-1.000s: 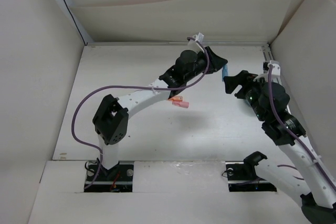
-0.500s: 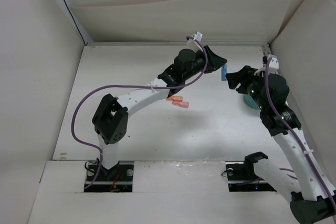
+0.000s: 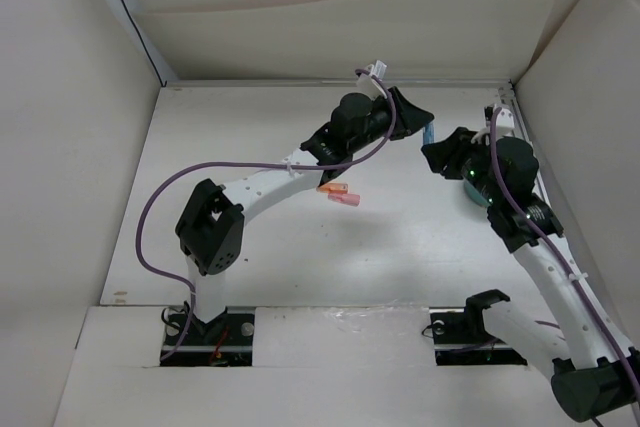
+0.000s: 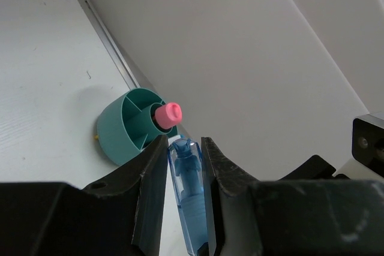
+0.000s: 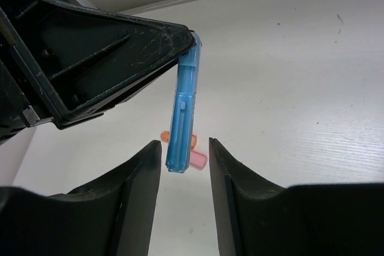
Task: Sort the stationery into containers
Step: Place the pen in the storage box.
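A light blue capsule [image 4: 191, 196] is pinched in my shut left gripper [image 4: 183, 143], held above the table at the back right [image 3: 428, 137]. Its lower end [image 5: 185, 112] hangs between the fingers of my right gripper [image 5: 183, 144], which stand apart with a gap on each side. In the top view the right gripper [image 3: 436, 153] sits right next to the left one [image 3: 424, 127]. The teal container [image 4: 123, 133] stands by the right wall with a pink-tipped piece [image 4: 167, 114] in its hub; my right arm mostly hides it in the top view. An orange piece [image 5: 162, 135] and a pink piece [image 5: 198, 159] lie on the table below.
White walls close the table on the left, back and right. A metal rail [image 4: 108, 43] runs along the foot of the right wall beside the container. My left arm's purple cable [image 3: 150, 217] loops out over the table's left half.
My right gripper has moved left and back to the blue capsule, and its jaws have narrowed around the capsule's lower end. The left arm has held still.
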Controlling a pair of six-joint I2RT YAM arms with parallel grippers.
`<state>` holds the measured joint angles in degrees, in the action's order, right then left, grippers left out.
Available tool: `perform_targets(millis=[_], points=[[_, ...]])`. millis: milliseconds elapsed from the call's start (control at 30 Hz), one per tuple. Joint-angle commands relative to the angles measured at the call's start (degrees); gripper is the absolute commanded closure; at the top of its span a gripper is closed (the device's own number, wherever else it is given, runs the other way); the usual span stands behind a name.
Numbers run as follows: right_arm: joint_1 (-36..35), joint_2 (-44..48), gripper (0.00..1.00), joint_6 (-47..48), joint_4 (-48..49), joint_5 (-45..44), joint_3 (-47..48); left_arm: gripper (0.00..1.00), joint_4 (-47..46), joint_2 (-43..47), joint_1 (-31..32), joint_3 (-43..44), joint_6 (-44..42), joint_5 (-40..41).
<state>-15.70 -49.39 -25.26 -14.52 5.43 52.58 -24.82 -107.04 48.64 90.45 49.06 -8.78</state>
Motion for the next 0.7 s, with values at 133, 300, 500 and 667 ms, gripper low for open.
perform_targets(millis=[133, 300, 500, 667], points=[[0.4, 0.5, 0.66, -0.2, 4.3, 0.1, -0.1, 1.00, -4.3, 3.0, -0.1, -0.3, 0.5, -1.0], [0.4, 0.5, 0.72, -0.2, 4.3, -0.5, -0.1, 1.00, -4.3, 3.0, -0.1, -0.8, 0.5, -1.0], [0.4, 0.5, 0.89, -0.8, 4.9, -2.2, -0.6, 0.77, -4.3, 3.0, -0.1, -1.3, 1.0, -1.5], [1.0, 1.0, 0.93, -1.3, 4.9, -3.5, -0.6, 0.51, -3.1, 3.5, -0.1, -1.3, -0.1, -1.5]])
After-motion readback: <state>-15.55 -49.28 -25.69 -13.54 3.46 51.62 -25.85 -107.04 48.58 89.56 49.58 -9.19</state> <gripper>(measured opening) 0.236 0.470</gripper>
